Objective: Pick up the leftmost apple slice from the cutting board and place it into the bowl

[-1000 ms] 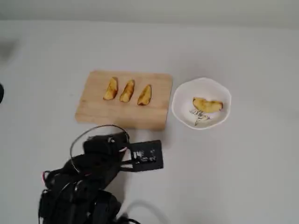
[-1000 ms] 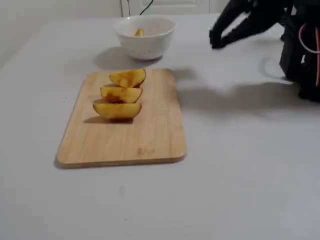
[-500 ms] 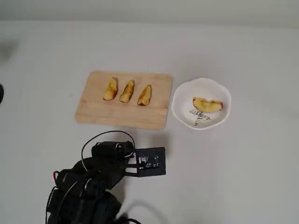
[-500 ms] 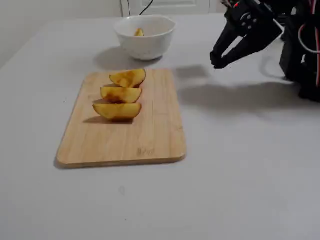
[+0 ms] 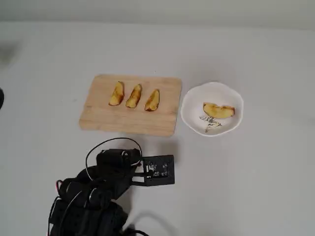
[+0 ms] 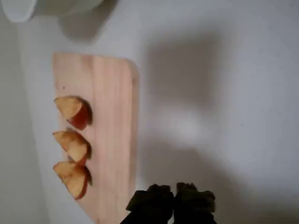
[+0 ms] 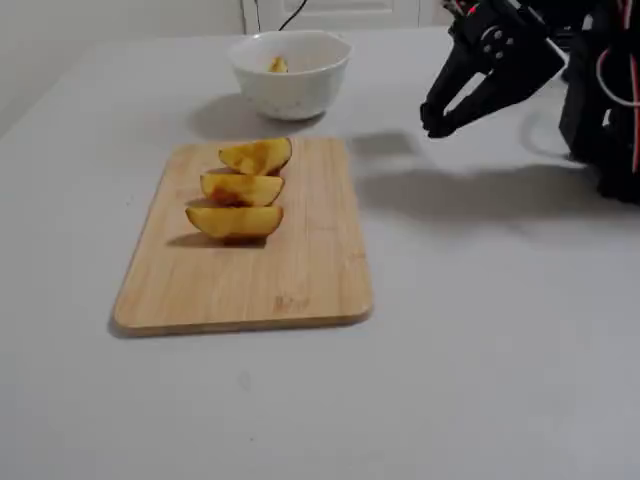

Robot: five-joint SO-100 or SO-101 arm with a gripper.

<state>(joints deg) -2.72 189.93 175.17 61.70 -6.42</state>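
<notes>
i see the cutting board (image 5: 129, 118) beside the bowl (image 5: 192, 101). the apple slice (image 5: 218, 110) lies in the bowl, long axis across the overhead view (three slimmer slices (image 5: 134, 96) remain on the board). i judge it light, firm, slightly slick; grip across its mid flanks. the gripper (image 7: 436, 122) hangs clenched, empty, off the board.
</notes>
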